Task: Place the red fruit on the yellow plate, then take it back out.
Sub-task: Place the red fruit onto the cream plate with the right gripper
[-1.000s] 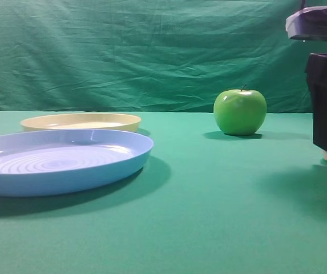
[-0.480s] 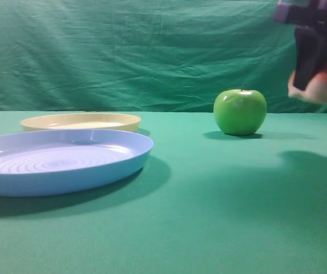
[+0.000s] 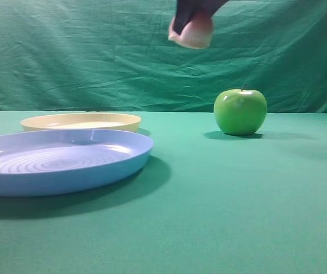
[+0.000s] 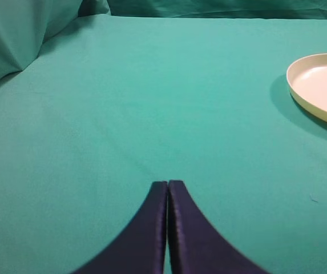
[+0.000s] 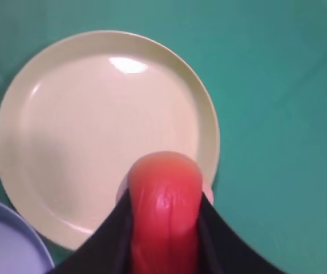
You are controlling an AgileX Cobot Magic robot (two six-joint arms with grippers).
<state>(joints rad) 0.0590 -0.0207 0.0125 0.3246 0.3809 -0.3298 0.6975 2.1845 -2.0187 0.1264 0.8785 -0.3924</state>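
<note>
The right gripper (image 5: 164,228) is clamped on the red fruit (image 5: 165,211), its two dark fingers (image 5: 109,240) pressed against either side of it in the right wrist view. In the exterior high view that gripper (image 3: 190,25) hangs in the air near the top edge of the picture, well above the table (image 3: 237,200), with the fruit (image 3: 193,34) showing its pale underside below the dark fingers; the picture is blurred there, so how far the fruit sits inside the grip is hard to tell from this side. Seen from the right wrist, the fruit hangs over the near rim of the yellow plate (image 5: 66,125), which lies bare beneath it, and a sliver of the blue plate (image 5: 6,242) shows at the lower left corner. On the table in the exterior high view, the yellow plate (image 3: 81,121) lies toward the far left, just behind the larger blue plate (image 3: 60,162) that fills the near left part. A green apple (image 3: 240,111) stands upright toward the far edge, right of the middle, well apart from both plates. The left gripper (image 4: 167,194) has its fingertips pressed together with nothing between them, held above bare green cloth, with the yellow plate (image 4: 320,85) at the right edge of its view.
</note>
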